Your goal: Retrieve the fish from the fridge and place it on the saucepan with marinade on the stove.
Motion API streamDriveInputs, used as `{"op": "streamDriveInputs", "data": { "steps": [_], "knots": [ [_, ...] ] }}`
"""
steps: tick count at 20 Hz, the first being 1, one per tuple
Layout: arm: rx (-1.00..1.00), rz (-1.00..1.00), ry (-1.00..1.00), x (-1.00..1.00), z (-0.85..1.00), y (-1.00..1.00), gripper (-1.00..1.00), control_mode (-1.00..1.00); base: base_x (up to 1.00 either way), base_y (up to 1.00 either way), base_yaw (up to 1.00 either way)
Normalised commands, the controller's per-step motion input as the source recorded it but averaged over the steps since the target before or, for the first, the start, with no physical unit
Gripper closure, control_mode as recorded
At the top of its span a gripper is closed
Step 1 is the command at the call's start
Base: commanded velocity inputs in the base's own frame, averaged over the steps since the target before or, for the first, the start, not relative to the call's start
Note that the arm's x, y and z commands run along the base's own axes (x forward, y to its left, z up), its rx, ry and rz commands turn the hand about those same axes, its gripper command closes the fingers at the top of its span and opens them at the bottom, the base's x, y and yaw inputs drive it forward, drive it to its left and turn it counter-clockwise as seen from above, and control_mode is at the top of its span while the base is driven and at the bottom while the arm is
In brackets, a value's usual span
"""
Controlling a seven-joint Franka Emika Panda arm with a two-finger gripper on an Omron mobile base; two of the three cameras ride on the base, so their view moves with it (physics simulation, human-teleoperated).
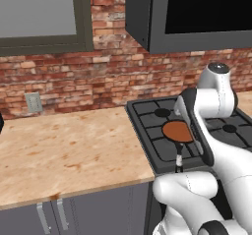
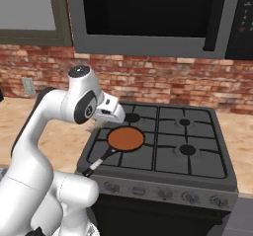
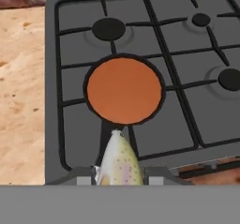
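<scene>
The fish (image 3: 119, 160) is seen at the bottom centre of the hand view, clamped between the jaws of the gripper (image 3: 120, 177), its snout pointing up toward the pan (image 3: 124, 89). The pan, coated with orange-brown marinade (image 2: 126, 138), sits at frame centre on the front left grate of the stove (image 2: 197, 146). A wooden worktop (image 1: 64, 150) lies to the left.

I see the silvery speckled fish (image 3: 119, 161) pointing its nose at the saucepan (image 3: 124, 89), which sits on the stove (image 3: 197, 124) front-left grate, its orange-brown marinade (image 3: 123, 85) flat.
</scene>
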Motion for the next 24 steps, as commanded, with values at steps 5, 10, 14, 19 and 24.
{"op": "streamDriveInputs", "data": {
  "steps": [5, 10, 14, 19, 24],
  "knots": [
    [0.00, 0.04, 0.00, 0.31, -0.48, -0.01, 1.00, -1.00, 0.00, 0.00, 0.00],
    [0.00, 0.04, 0.00, 0.28, -0.52, -0.11, 1.00, -1.00, 0.00, 0.00, 0.00],
    [0.00, 0.04, 0.00, 0.26, -0.39, -0.19, 1.00, -1.00, 0.00, 0.00, 0.00],
    [0.00, 0.03, 0.00, 0.12, -0.09, -0.23, 1.00, -1.00, 0.00, 0.00, 0.00],
    [0.00, 0.00, 0.00, 0.19, -0.05, -0.18, 1.00, -1.00, 0.00, 0.00, 0.00]
  ]
}}
